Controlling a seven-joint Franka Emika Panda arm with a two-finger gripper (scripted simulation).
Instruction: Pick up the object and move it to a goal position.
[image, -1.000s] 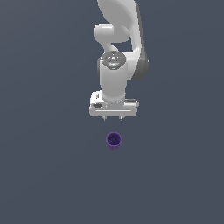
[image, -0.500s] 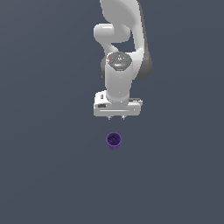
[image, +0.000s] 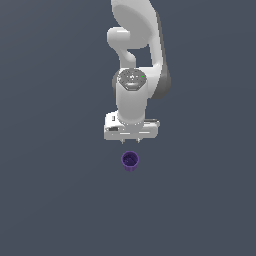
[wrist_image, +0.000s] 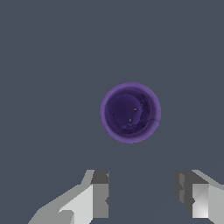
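A small purple cup (image: 130, 161) stands upright on the flat grey floor, its dark hollow inside facing up. In the wrist view the purple cup (wrist_image: 130, 112) shows as a round rim seen from above. My gripper (image: 131, 142) hangs on the white arm above and just behind the cup, apart from it. In the wrist view my gripper (wrist_image: 142, 194) is open and empty, with both fingers apart and the cup ahead of the fingertips, outside the gap.
The grey floor (image: 55, 190) spreads flat all around. The white arm (image: 134, 60) rises behind the cup.
The arm has come lower, bringing the gripper closer to the cup. The cup has not moved.
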